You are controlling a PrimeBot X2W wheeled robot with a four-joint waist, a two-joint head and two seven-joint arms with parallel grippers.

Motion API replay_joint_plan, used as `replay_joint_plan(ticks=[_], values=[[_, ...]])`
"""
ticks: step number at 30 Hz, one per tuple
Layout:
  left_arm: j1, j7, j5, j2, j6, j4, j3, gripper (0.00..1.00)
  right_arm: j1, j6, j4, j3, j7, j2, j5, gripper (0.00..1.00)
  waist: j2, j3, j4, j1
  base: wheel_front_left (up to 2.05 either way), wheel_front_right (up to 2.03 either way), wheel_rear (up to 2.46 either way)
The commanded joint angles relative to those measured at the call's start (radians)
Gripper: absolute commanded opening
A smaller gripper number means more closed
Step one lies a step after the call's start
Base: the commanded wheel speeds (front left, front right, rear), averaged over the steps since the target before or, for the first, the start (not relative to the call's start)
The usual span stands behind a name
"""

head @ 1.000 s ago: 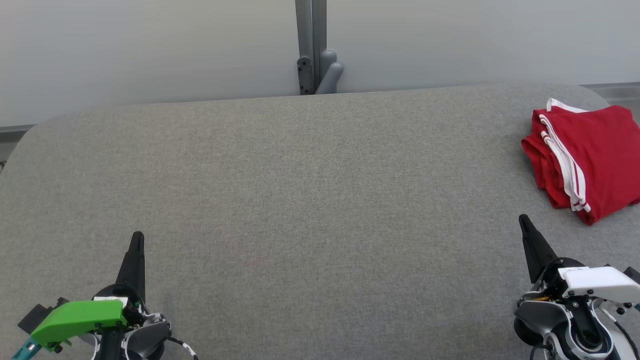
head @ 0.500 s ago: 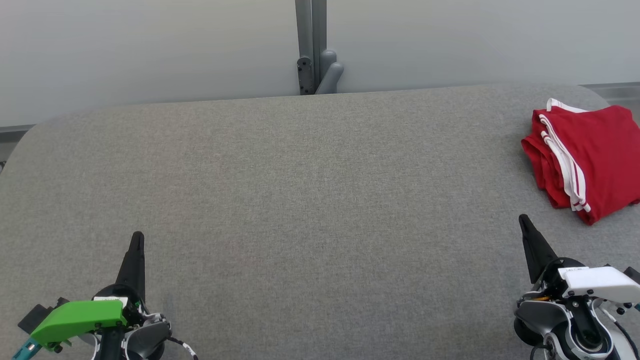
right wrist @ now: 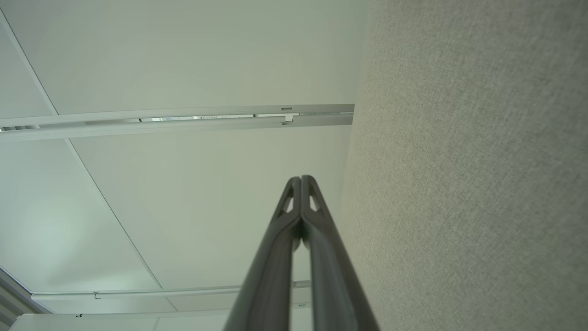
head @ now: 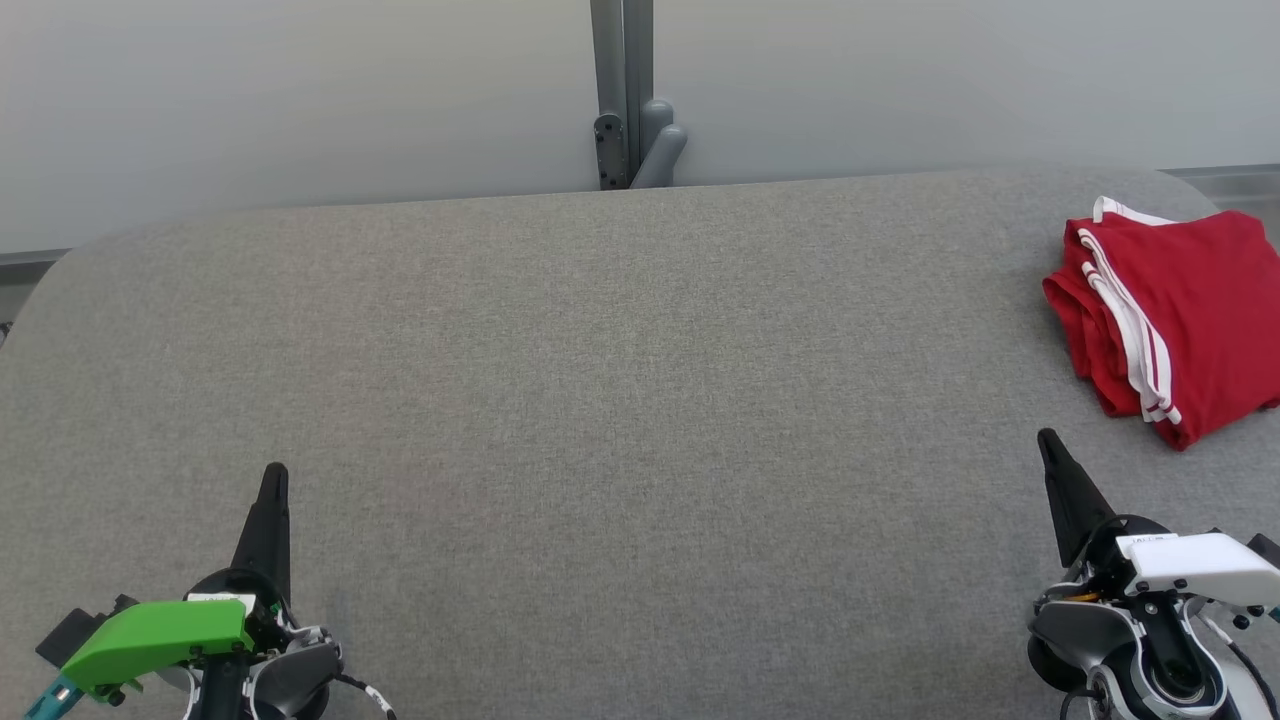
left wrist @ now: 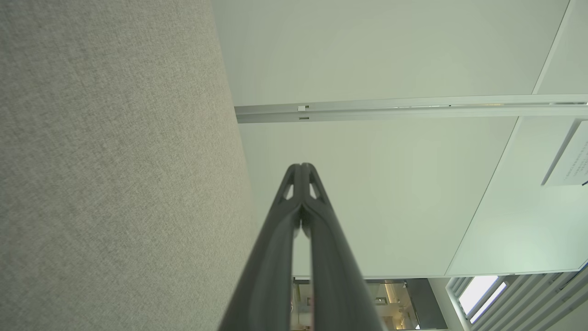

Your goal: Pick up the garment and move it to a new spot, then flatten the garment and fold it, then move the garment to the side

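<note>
Two grippers are sitting at the near side of the grey cloth-covered table [head: 640, 380], and both are showing their long dark fingers pressed together, tip against tip, with nothing caught between them. The left gripper [head: 273, 478] is pointing toward the far edge, with bare grey cloth lying ahead of its fingertips and to either side. The right gripper [head: 1048, 442] is leaning slightly leftward as it points the same way. The garment [head: 1190, 310], red with white stripes, is lying folded in a compact stack ahead of the right gripper's fingertips and a little out to their right, apart from them and well away from the left gripper's fingers. Beyond both pairs of fingertips, past the far edge, a grey post [head: 622, 90] is standing between pale wall panels [head: 300, 100]. In each wrist view the closed fingers are running alongside the cloth; whether they are touching it I cannot tell.
</note>
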Motion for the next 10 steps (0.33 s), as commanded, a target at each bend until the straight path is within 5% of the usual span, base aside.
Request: replay_joint_plan(ticks=[1, 10], values=[[-0.013, 0.000, 0.000, 0.007, -0.005, -0.002, 0.003, 0.00, 0.012, 0.000, -0.004, -0.002, 0.001, -0.005, 0.006, 0.00, 0.0000, 0.000, 0.000, 0.0000, 0.00, 0.00, 0.00], [-0.013, 0.000, 0.000, 0.007, -0.005, -0.002, 0.003, 0.00, 0.012, 0.000, -0.004, -0.001, 0.000, -0.005, 0.006, 0.00, 0.0000, 0.000, 0.000, 0.0000, 0.00, 0.00, 0.00]])
